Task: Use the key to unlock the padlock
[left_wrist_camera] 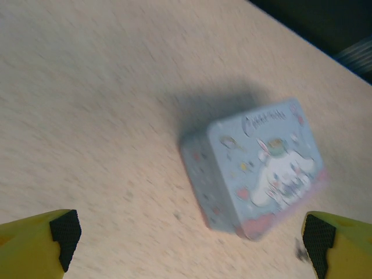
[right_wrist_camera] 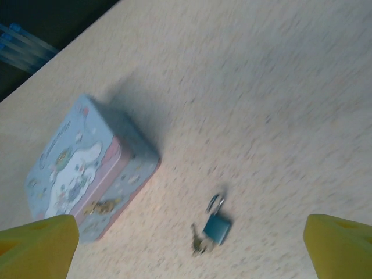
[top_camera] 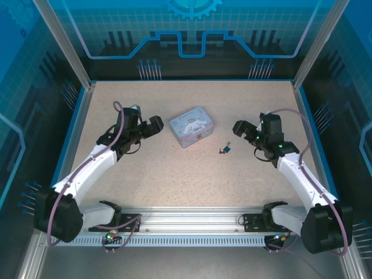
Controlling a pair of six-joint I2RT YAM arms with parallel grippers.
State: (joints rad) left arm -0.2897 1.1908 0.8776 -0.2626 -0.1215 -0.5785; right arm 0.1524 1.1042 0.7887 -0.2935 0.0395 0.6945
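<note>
Our left end effector (left_wrist_camera: 192, 235) hangs wide open and empty to the left of the tin (left_wrist_camera: 261, 168), and our right end effector (right_wrist_camera: 190, 235) hangs likewise to the right of the padlock (right_wrist_camera: 218, 228), key (right_wrist_camera: 199, 244) at its base, on the worktop (right_wrist_camera: 279, 87), probably poised for grasping.

The tin box (top_camera: 190, 126) stands on the counter (top_camera: 174, 174), near its middle and a little toward the far side. The padlock (right_wrist_camera: 218, 228) lies on the counter to the right of the tin box and slightly nearer to the arms, apart from it. The key (right_wrist_camera: 199, 244) lies against the padlock and touches it. The left gripper (top_camera: 156, 125) is just left of the tin box. The right gripper (top_camera: 239, 129) is right of the padlock and a little behind it. All three things lie between the two grippers.
</note>
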